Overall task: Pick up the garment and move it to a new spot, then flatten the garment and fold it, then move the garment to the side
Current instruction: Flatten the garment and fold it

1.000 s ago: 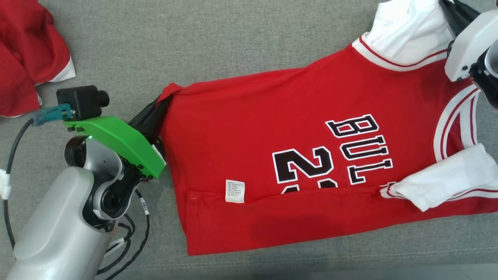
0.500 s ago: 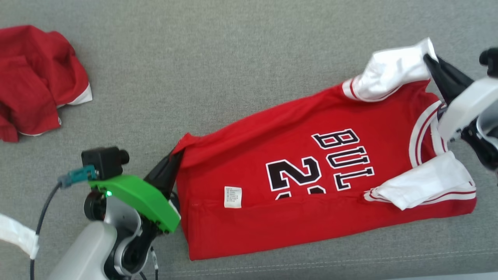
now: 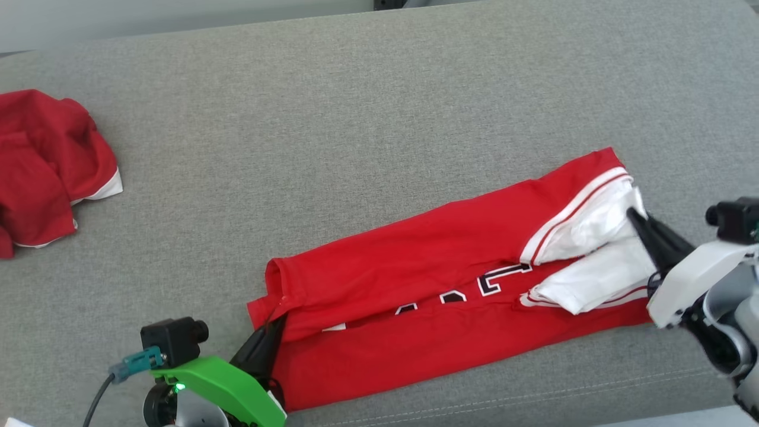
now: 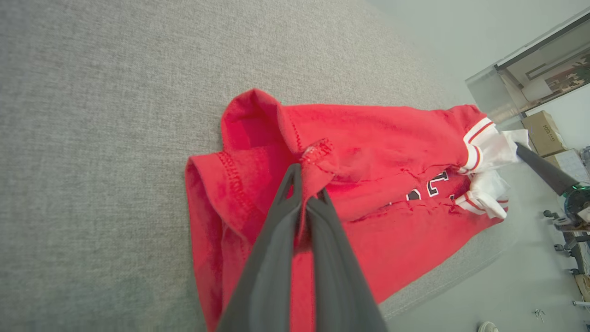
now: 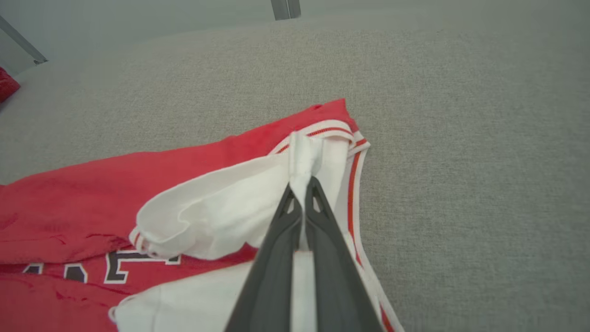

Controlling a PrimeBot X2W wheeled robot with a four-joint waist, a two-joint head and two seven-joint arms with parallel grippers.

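Left wrist view, what's nearest you?
— Your left claw [image 4: 308, 177], clamped on the jersey's [image 4: 378, 133] hem corner; beyond, your right claw [image 5: 304, 182] pinches its white sleeve [image 5: 221, 207].
— Handling?
— Limp, light (half-folded on the grey cushion [image 3: 356, 118]): take hold at corners.

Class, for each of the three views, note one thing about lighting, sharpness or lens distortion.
Head view: soft, even light, jersey sharp, hardly any shadow. Left wrist view: wide-angle stretching at edges, room behind washed pale. Right wrist view: white sleeve bright, its folds still readable.

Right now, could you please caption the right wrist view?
The right gripper pinches the white sleeve of the red jersey.
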